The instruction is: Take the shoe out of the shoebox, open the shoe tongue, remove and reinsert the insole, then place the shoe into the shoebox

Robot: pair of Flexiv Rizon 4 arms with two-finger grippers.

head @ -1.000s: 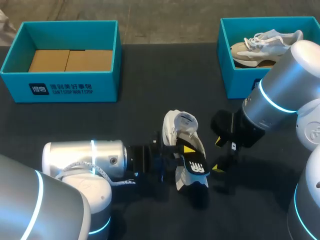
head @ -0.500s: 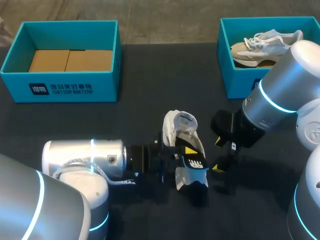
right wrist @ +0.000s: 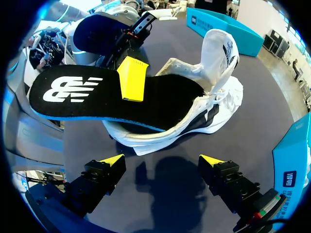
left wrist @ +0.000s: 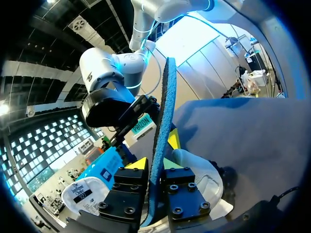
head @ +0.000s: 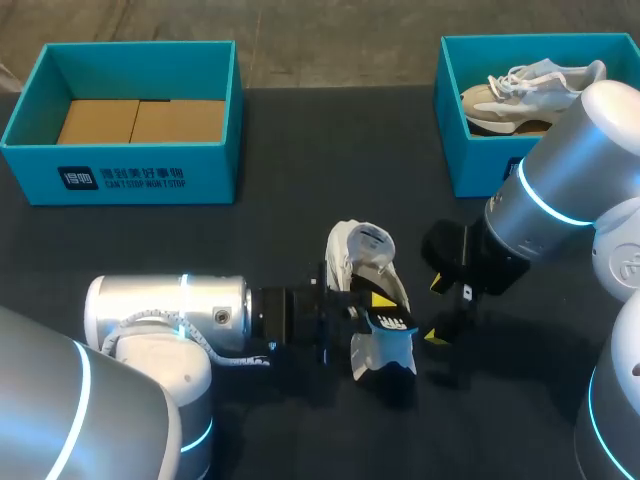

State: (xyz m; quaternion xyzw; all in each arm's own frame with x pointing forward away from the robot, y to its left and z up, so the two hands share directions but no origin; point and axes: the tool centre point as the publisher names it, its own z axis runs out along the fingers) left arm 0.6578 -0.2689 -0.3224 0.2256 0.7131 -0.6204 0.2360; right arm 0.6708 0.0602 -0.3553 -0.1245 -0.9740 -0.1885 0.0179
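Here L tool [left wrist: 156, 165] pinches insole [right wrist: 170, 99] over dark table [head: 300, 150]; R tool [right wrist: 162, 160] wide.

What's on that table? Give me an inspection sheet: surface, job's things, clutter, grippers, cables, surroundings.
Surface: dark table.
Job's things: white shoe on the table between the two grippers. Black insole, blue underneath, has one end in the shoe's opening and the other sticking out. Left shoebox holds only a cardboard insert.
Clutter: right shoebox with a beige sneaker inside.
Grippers: left gripper shut on the insole's edge. Right gripper open, nothing between its fingers, the shoe ahead of it.
Cables: light cable looped at the left arm's wrist.
Surroundings: concrete floor beyond the table, a large hall with windows and equipment.
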